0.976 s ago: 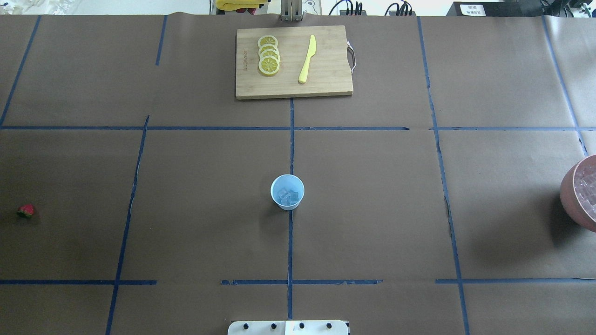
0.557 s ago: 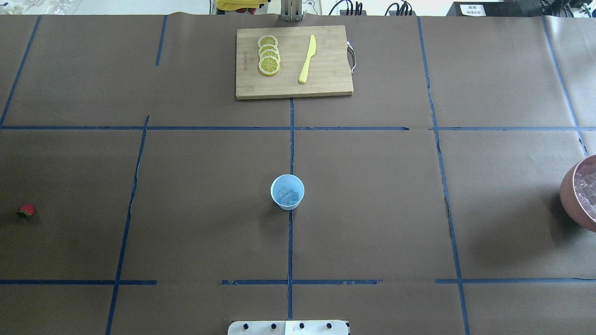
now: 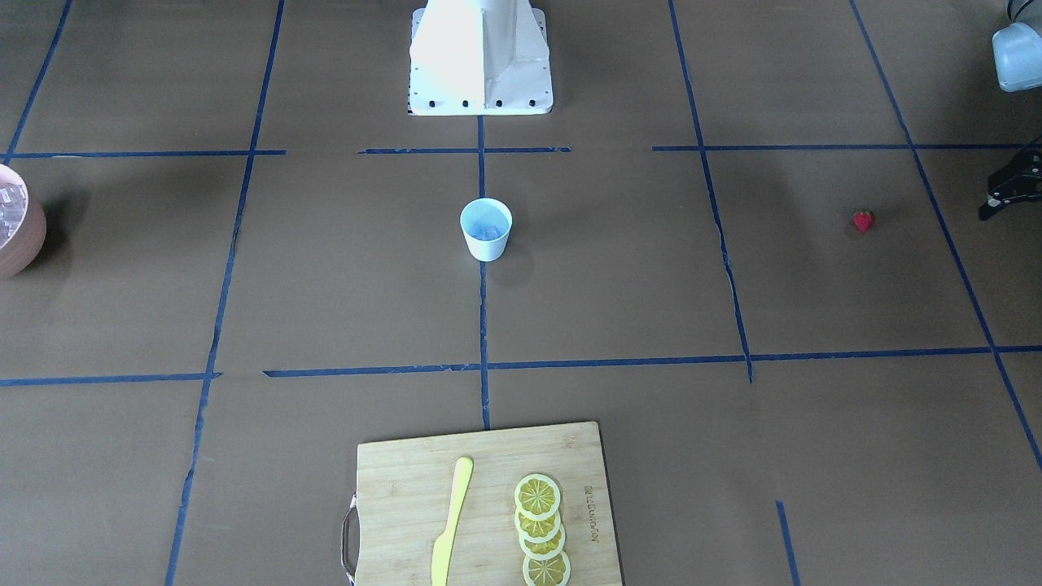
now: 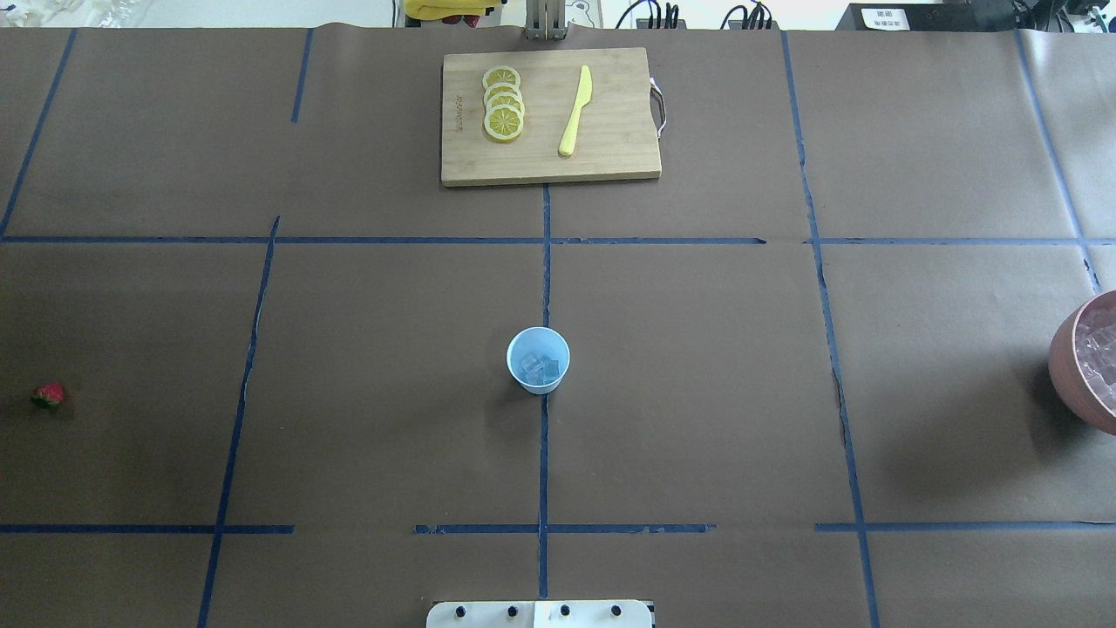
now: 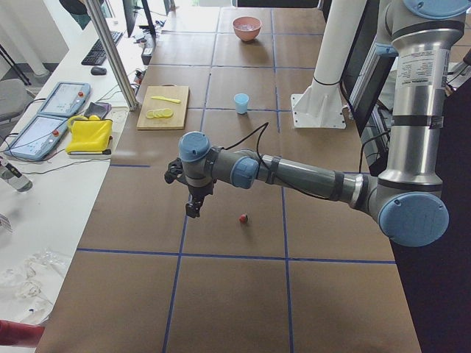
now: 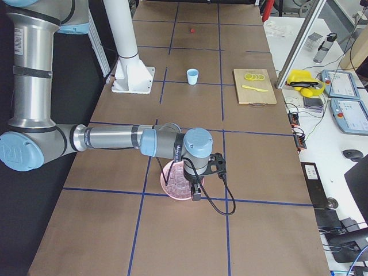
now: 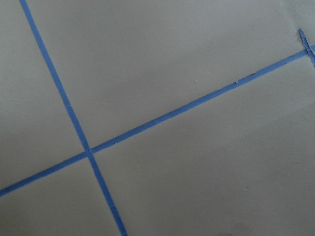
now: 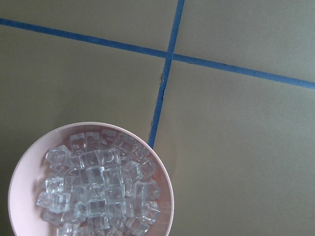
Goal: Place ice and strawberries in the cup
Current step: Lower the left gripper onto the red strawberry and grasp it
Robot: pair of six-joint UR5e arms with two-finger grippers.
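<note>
Table [image 4: 697, 349] is covered in brown paper with a grid of blue tape [image 4: 543, 453]. There's a side desk [image 5: 44, 169] along the far edge with a couple of teach pendants [image 5: 65, 99] and a yellow cloth [image 5: 88, 136] on it.

The left gripper [image 5: 193, 209] hangs fingers-down a bit above the paper. The strawberry [image 4: 49, 396] lies on the table near it and lower down, on the gripper's cup side. It's tiny on my feeds. In the overhead the green top looks like it's on the side away from the cup, but I can't really call its long axis. From what I get, I can't tell how wide that gripper's fingers are. Its wrist cam only shows paper and crossing tape.

The right gripper [image 6: 195, 192] hangs over the near edge of the pinkish bowl [image 4: 1068, 366], fingers pointing down. Only the side cam catches it, so I can't tell its opening either. The bowl is right under it and piled with ice [image 8: 98, 191], a big heap of clear cubes.

The cup [image 4: 538, 360] stands upright with its mouth up, well apart from both grippers and roughly between them. A few cubes sit in its bottom.

Well away from both grippers there's a cutting board [image 4: 610, 148] with an overlapping row of lemon slices [image 4: 503, 105] and a yellow knife [image 4: 575, 111] lying alongside them.
</note>
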